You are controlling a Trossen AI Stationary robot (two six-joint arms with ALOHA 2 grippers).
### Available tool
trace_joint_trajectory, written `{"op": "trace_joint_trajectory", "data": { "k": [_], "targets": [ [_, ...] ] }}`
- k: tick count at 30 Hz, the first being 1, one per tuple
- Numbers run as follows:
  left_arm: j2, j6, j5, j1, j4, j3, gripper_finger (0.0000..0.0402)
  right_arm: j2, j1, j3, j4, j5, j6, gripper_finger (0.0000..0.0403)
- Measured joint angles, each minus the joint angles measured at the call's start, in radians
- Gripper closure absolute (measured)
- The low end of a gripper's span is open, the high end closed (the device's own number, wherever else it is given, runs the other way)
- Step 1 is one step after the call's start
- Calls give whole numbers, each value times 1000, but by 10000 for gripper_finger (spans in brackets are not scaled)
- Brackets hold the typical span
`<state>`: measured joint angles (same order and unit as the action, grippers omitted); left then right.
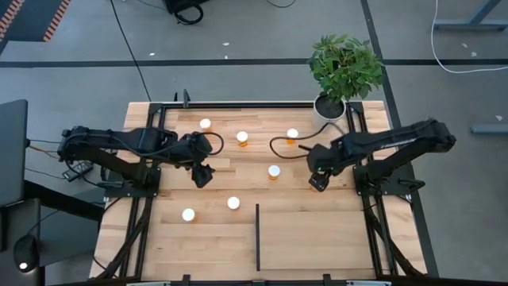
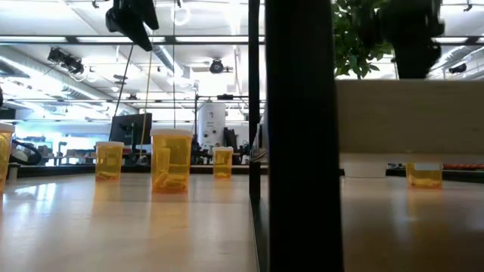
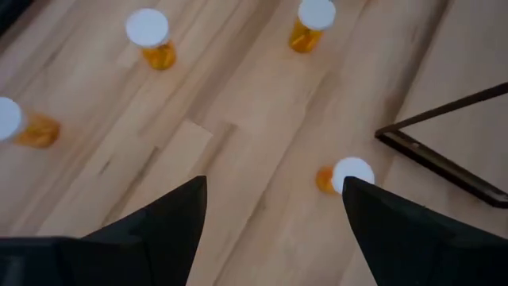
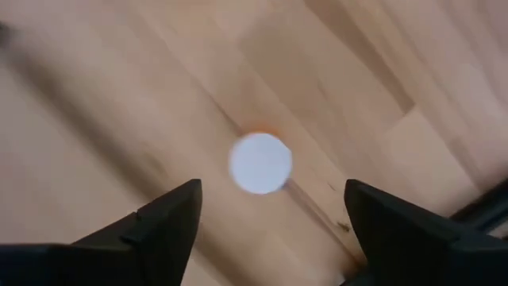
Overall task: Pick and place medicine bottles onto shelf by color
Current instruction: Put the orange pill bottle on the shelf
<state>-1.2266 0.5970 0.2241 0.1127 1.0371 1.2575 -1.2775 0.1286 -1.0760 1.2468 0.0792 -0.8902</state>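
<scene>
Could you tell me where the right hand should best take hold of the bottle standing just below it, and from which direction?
Grip the bottle around its orange body just under the white cap, coming straight down. It stands upright with bare table all round, and the right hand hangs open above it, so the fingers can likely drop either side.

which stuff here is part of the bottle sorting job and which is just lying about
Part of the job:
medicine bottles, e.g.
shelf
left pincer, open
right pincer, open

Just there:
potted plant
black cable
</scene>
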Motion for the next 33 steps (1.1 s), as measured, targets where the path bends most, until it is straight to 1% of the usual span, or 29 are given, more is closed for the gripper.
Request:
{"op": "trace_joint_trajectory", "data": {
  "k": [5,10,17,24,29,33],
  "targets": [
    [0,26,0,31,-54,0,102,-14,-3,115,-71,-2,-89,57],
    [0,47,0,43,-62,0,104,-14,1,168,-155,-7,-149,44],
    [0,55,0,43,-67,0,106,-14,1,201,-245,-9,-199,42],
    [0,55,-1,43,-99,0,106,-13,1,275,-273,-30,-281,43],
    [0,69,-2,43,-138,0,106,-15,1,282,-342,-32,-298,43],
    [-1,73,-2,43,-157,0,106,-23,1,282,-337,-15,-318,43]
  ]
}}
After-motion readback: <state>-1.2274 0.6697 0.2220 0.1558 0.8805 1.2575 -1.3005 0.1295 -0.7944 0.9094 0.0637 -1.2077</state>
